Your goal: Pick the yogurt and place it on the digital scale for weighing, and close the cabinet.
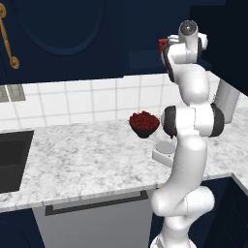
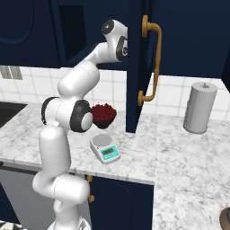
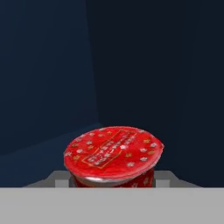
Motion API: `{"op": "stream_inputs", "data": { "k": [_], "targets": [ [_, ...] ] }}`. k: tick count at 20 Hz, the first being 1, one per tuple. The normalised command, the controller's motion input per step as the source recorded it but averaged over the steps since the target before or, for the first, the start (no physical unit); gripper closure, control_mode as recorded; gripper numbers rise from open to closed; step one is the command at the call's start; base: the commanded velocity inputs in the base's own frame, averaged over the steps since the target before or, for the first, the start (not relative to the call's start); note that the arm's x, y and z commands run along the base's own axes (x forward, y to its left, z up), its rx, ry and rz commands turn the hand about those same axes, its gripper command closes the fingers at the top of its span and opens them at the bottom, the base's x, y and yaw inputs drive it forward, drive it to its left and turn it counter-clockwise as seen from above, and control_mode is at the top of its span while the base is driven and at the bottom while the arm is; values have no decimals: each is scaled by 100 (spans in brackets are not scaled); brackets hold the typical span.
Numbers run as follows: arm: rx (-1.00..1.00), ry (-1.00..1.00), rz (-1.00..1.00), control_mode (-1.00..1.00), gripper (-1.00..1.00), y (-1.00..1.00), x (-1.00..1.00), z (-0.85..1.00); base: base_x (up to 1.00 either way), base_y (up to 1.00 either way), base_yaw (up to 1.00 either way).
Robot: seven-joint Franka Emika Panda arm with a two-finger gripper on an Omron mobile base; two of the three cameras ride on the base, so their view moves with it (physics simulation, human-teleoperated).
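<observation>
The yogurt (image 3: 113, 153), a red cup with a starred foil lid, sits on the dark shelf inside the cabinet, right at the bottom of the hand view. My gripper (image 3: 113, 181) hugs its sides, with pale finger parts pressed against both flanks. From the left base view the raised hand (image 1: 167, 48) reaches into the cabinet with a bit of the red yogurt (image 1: 162, 45) beside it. The cabinet door (image 2: 136, 67) with its gold handle (image 2: 152, 63) stands open and hides the hand. The digital scale (image 2: 104, 149) lies bare on the counter below, also seen behind my arm (image 1: 163, 150).
A dark bowl of red berries (image 1: 144, 123) stands just behind the scale. A grey canister (image 2: 200, 108) sits at the right on the marble counter (image 2: 179, 157). The sink (image 1: 12, 160) is at the far left. A shut navy cabinet door (image 1: 58, 34) hangs upper left.
</observation>
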Motion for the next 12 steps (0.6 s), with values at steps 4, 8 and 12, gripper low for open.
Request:
{"op": "stream_inputs", "data": {
  "k": [4, 8, 12],
  "targets": [
    [0, -5, 1, -100, 100, 1, -29, -24, 0, 0, 0],
    [0, -14, 3, -100, 100, 39, -83, -35, 0, 0, 0],
    [0, -19, 4, -100, 100, 70, -100, -35, 0, 0, 0]
  ]
}}
